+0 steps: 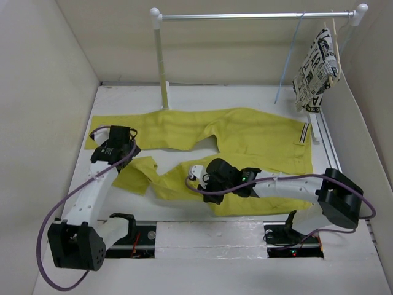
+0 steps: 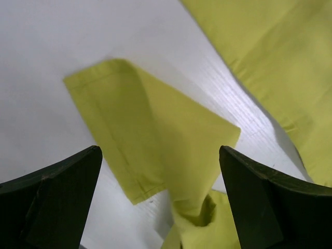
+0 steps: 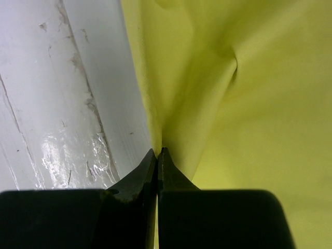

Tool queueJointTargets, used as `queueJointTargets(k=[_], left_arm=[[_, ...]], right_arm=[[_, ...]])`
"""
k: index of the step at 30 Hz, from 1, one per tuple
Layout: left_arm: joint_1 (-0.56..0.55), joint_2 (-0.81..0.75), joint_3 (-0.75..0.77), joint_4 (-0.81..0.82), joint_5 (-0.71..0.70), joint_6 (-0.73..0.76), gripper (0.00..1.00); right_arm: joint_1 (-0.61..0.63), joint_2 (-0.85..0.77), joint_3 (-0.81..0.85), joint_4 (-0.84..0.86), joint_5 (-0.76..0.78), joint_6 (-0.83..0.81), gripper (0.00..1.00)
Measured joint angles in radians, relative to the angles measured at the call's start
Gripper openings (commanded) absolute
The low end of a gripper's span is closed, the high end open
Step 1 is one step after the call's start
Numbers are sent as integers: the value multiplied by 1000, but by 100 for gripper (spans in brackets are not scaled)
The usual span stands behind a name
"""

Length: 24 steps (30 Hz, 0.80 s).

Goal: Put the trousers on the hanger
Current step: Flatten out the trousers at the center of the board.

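The yellow trousers (image 1: 245, 135) lie spread over the white table, one leg stretched left at the back and the other folded nearer the front. My left gripper (image 1: 118, 136) (image 2: 160, 153) hangs open above that folded leg's cuff end (image 2: 145, 140), with nothing between its fingers. My right gripper (image 1: 199, 177) (image 3: 158, 151) is shut on the near edge of the trousers (image 3: 249, 104), with a sliver of yellow cloth showing between the jaws. The light-blue hanger (image 1: 288, 61) hangs from the rail at the back right, away from both grippers.
A metal rail (image 1: 245, 15) on white posts (image 1: 161, 61) crosses the back. A wooden hanger with black-and-white printed cloth (image 1: 318, 70) hangs at its right end. Pale walls close in on the left and right.
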Motion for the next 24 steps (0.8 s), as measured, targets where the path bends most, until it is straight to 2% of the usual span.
queueJointTargets(k=[2,5,8,10,12,13,17,24], left_arm=[[37,-51,-45,-23,47,-34,97],[70,-108,-75,-51,91,-77,98],[79,-106,-98,-11,115,-113,88],[84,-63,-129,45,127,-135,45],[92,10,-146,85,143,-155,8],[97,51,-146,102,153,-162,0],[102,127,-106,77,144,-155,0],[101,28,209,-138,0,8,0]], right_arm=[[0,-8,0,0,8,0,0],[0,-14,-4,4,10,2,0],[0,-15,-13,13,9,8,0],[0,-15,-16,14,8,11,0],[0,-17,-16,15,8,11,0],[0,-20,-16,14,8,11,0],[0,-51,-16,6,11,8,0],[10,-92,-10,21,13,-28,0]])
